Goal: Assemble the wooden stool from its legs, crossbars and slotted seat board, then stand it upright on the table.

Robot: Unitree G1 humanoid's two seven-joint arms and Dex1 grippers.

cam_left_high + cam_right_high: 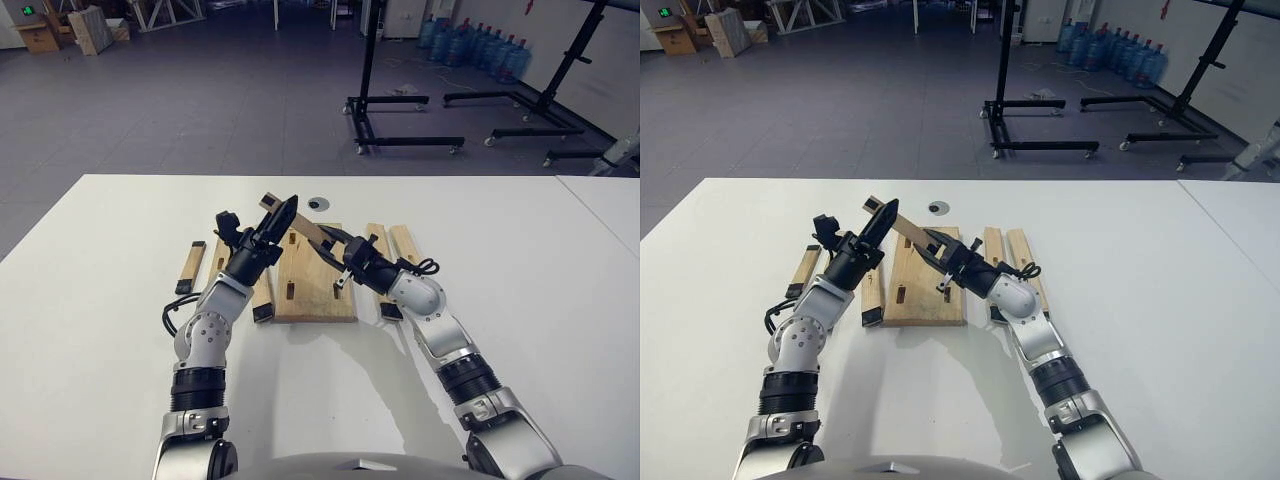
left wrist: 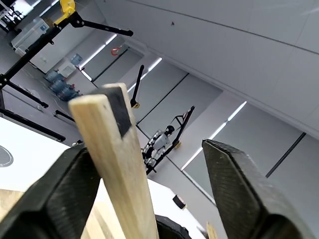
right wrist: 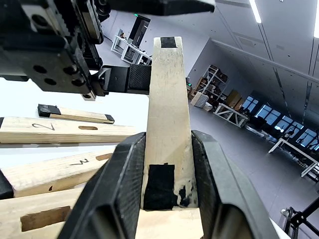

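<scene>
Six wooden pieces and one slotted seat board (image 1: pixel 318 292) are on view. The board lies flat on the white table (image 1: pixel 100 250), in front of the two arms. Three pieces lie to its left: an outer piece (image 1: pixel 190 266) with black ends, a second piece (image 1: pixel 216 258) partly behind the left arm, and a third piece (image 1: pixel 262 300) just beside the board. Two more pieces (image 1: pixel 378 240) (image 1: pixel 404 243) lie side by side along the board's right edge. The sixth, a crossbar (image 3: pixel 167 89), is lifted at a slant over the board's far end. The right pincer (image 1: pixel 336 246) is pressed onto the crossbar's lower part. The left pincer (image 1: pixel 285 212) is spread, with one finger on each side of the crossbar's black-capped upper end.
</scene>
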